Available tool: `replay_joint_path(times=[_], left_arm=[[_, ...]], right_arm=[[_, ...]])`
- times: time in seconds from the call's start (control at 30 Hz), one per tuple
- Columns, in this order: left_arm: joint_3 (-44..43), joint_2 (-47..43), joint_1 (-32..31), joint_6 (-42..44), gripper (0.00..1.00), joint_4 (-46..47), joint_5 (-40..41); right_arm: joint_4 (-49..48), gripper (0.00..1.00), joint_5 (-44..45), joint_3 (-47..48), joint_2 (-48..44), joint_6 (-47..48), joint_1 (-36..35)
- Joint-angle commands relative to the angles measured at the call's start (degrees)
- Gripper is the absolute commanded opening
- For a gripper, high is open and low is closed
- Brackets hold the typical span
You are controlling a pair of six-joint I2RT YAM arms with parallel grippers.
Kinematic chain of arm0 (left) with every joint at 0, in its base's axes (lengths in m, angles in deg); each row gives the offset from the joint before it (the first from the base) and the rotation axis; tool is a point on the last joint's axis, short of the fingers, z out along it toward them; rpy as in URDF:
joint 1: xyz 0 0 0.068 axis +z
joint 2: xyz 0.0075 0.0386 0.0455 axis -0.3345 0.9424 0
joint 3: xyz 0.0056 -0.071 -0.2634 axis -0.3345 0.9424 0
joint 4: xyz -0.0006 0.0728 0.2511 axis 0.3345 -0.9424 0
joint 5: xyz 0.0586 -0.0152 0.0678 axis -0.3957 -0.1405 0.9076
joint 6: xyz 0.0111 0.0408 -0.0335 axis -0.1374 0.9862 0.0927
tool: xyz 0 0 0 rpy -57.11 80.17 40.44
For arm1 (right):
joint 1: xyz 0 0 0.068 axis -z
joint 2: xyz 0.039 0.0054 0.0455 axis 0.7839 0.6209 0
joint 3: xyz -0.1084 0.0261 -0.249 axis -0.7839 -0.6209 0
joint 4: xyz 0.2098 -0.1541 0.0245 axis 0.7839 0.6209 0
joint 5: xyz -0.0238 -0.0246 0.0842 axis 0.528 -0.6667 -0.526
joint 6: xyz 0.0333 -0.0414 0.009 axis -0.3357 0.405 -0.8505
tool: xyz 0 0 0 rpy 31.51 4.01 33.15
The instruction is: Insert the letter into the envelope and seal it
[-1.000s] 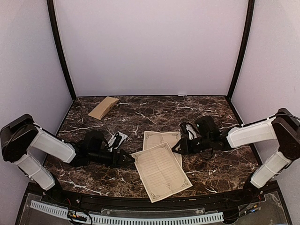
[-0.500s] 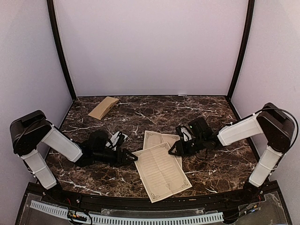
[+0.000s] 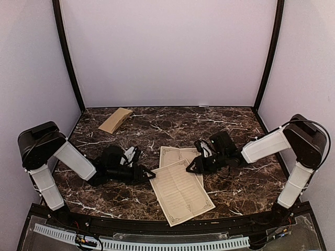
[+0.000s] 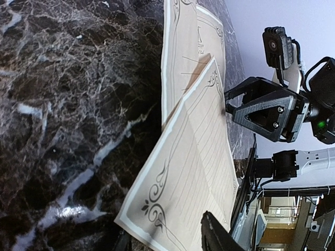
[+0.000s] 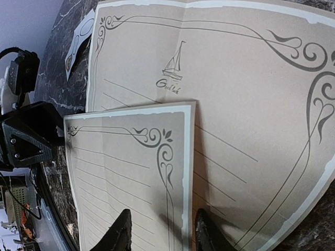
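Two letter sheets [image 3: 180,191] overlapping; left gripper [image 3: 150,172] half-open astride the upper one's corner; right gripper [image 3: 190,167] half-open astride its far edge; envelope [image 3: 115,120] well apart.

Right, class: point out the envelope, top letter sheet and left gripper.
envelope [image 3: 115,120], top view, middle of its face.
top letter sheet [image 3: 181,191], top view, centre of lined page.
left gripper [image 3: 152,171], top view, between its fingertips.

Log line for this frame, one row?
left gripper: open, at top sheet left corner | right gripper: open, at its far corner | envelope: back-left, untouched
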Motion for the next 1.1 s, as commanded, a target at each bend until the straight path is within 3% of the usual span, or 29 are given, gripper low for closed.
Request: replay_joint_path(times=[0.0, 0.23, 0.43, 0.63, 0.77, 0.93, 1.07], left_arm=[[-1.1, 1.2, -0.3, -0.8, 0.43, 2.8, 0.3], [-1.4, 1.7, -0.7, -2.5, 0.34, 6.1, 0.9], [-2.2, 1.3, -0.8, -1.9, 0.01, 6.8, 1.9], [-1.2, -3.1, -0.9, 0.4, 0.0, 9.0, 1.8], [-3.3, -10.6, -0.8, 6.0, 0.0, 2.8, 0.2], [-8.3, -21.8, -0.9, 15.8, 0.0, -11.7, -3.4], [-13.0, -28.3, -0.7, 22.3, 0.0, -21.4, -6.8]], right_arm=[[-2.6, 0.38, -1.4, -0.2, 1.3, -0.9, -0.4], [-3.3, 0.37, -1.8, -0.7, 1.4, -1.5, -0.4], [-4.6, 0.37, -2.2, -0.9, 0.9, -2.1, -0.4], [-6.3, 0.37, -2.1, -2.2, -4.7, -2.5, -0.4], [-8.4, 0.42, -2.5, -4.0, -11.5, -2.8, -0.3], [-10.7, 0.58, -3.5, -5.5, -20.4, -2.2, 0.0], [-14.1, 0.84, -4.9, -7.2, -27.3, -1.0, 0.3]])
